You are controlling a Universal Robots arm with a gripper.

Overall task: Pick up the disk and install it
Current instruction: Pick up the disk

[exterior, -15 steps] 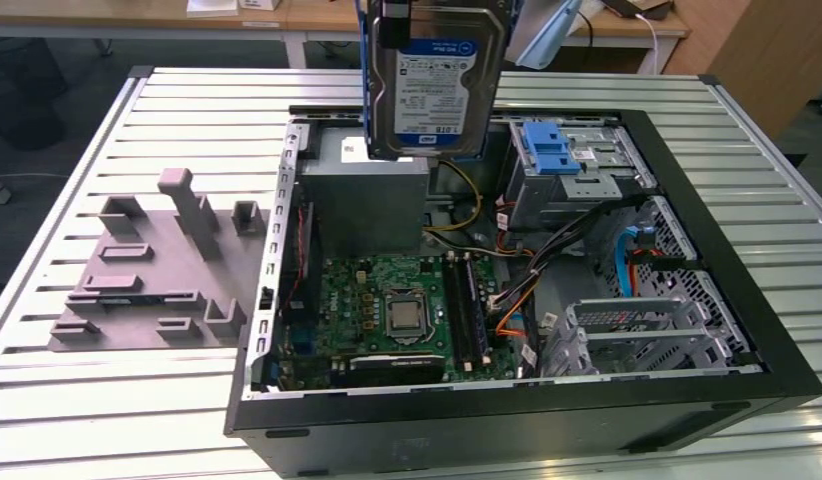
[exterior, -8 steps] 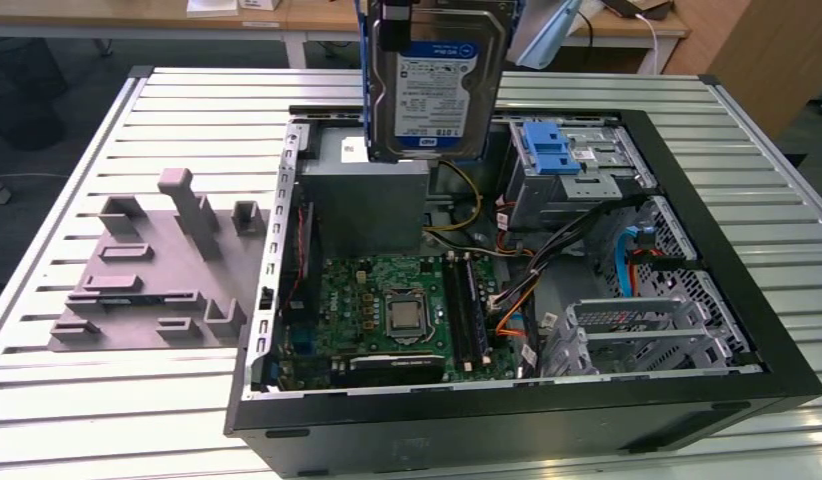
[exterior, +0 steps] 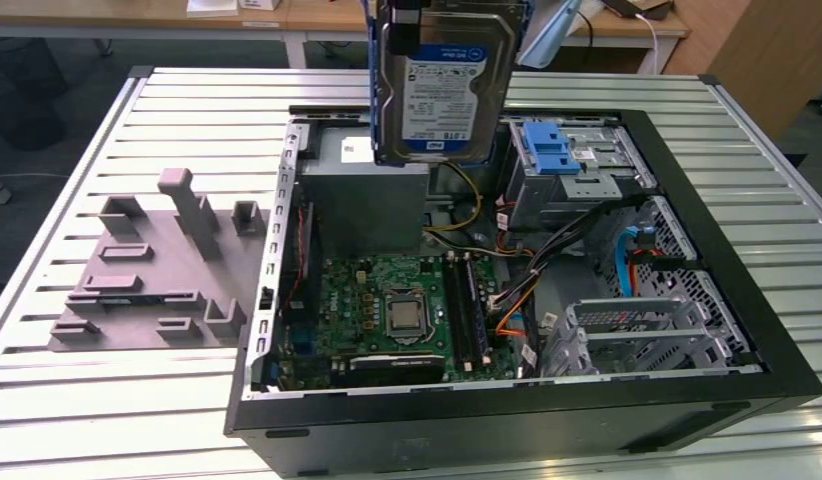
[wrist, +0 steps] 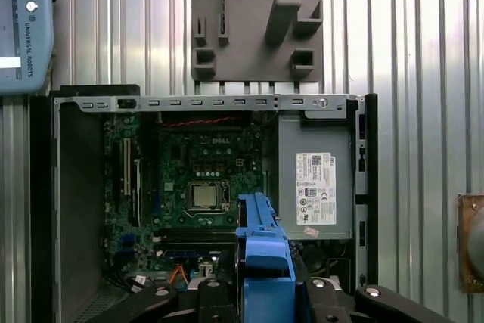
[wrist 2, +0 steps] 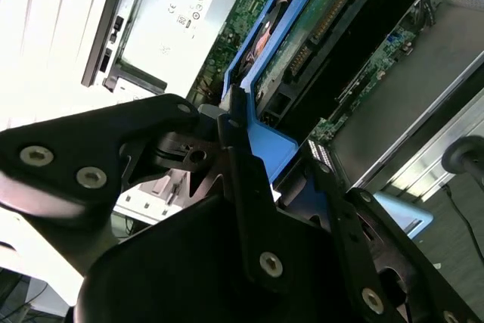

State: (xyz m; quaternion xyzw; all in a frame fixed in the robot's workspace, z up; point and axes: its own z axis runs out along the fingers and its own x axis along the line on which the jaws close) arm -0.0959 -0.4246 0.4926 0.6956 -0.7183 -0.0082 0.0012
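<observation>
1. Hanging upright in the air, the disk (exterior: 445, 90) is clear above the open computer case (exterior: 731, 300), with its label facing the exterior view.
2. Claw (wrist 2: 281, 158): closed narrow on the disk's blue carrier bracket (wrist: 263, 251). A dark finger (wrist 2: 240, 179) is pressed to each side, as seen in both wrist views.
3. Position: the disk is over the case interior, close to the edge of the grey power-supply box (wrist: 314, 187).
4. Below: the green motherboard (exterior: 398, 310) and loose cables. A drive cage (exterior: 565, 165) with a blue latch stands on the exterior view's right of the disk.
5. Counter (exterior: 118, 420): ribbed metal. A grey fixture plate (exterior: 158, 270) lies beside the case on the exterior view's left.
6. Pose: the claw points straight down over the case, with the disk hanging from it.
</observation>
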